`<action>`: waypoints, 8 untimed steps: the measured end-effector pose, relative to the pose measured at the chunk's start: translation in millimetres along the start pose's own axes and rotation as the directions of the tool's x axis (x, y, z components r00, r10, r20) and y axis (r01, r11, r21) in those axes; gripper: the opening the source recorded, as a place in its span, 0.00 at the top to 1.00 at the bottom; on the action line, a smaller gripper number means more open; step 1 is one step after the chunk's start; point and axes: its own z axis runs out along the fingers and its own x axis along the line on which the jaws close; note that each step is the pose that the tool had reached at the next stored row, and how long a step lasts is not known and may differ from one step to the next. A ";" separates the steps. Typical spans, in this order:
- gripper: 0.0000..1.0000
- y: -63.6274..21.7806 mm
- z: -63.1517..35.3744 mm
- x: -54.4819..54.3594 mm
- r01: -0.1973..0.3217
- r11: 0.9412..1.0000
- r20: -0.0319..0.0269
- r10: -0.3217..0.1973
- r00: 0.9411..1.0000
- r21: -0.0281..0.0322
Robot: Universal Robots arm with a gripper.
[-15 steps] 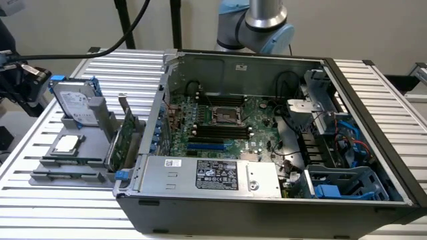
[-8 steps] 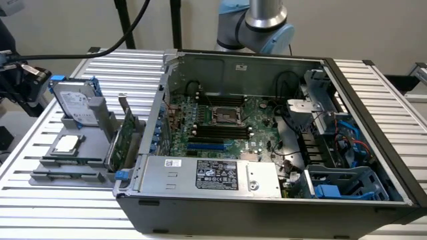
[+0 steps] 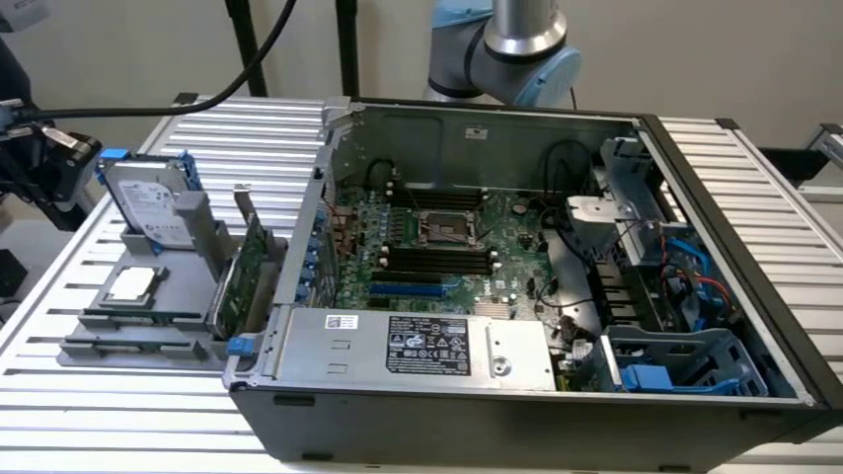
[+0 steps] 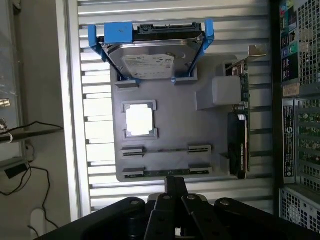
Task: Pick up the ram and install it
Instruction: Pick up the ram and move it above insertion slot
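While the gripper [image 4: 175,184] hangs over the edge of the grey holder [image 4: 170,110] farthest from the hard drive [image 4: 150,57], its fingers are drawn together into one dark tip with nothing between them. The ram [image 4: 162,173] stands on edge in the holder's row of clips closest to that tip. It shows as a thin greenish strip running between two grey clips. The tip is well above the ram, and they do not touch.

On the same holder a pale square chip [image 4: 139,120] lies flat in its recess. The hard drive leans in blue rails at the far end, and a green card [image 4: 239,140] stands on edge along the side toward the case [image 3: 527,425].

From the exterior view, the holder lies on the slatted table [image 3: 132,415], just beside the open case on the exterior view's left. Inside the case the motherboard [image 3: 441,232] lies flat, with black slots [image 3: 435,262] running parallel across its middle. The arm [image 3: 520,39] rises behind the case's back wall.
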 end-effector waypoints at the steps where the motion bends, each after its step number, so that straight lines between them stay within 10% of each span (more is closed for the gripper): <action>1: 1.00 0.0 0.0 0.0 0.000 1.000 0.000 0.000 1.000 0.000; 8: 1.00 0.3 0.4 0.1 0.072 0.997 -0.002 -0.072 0.997 0.000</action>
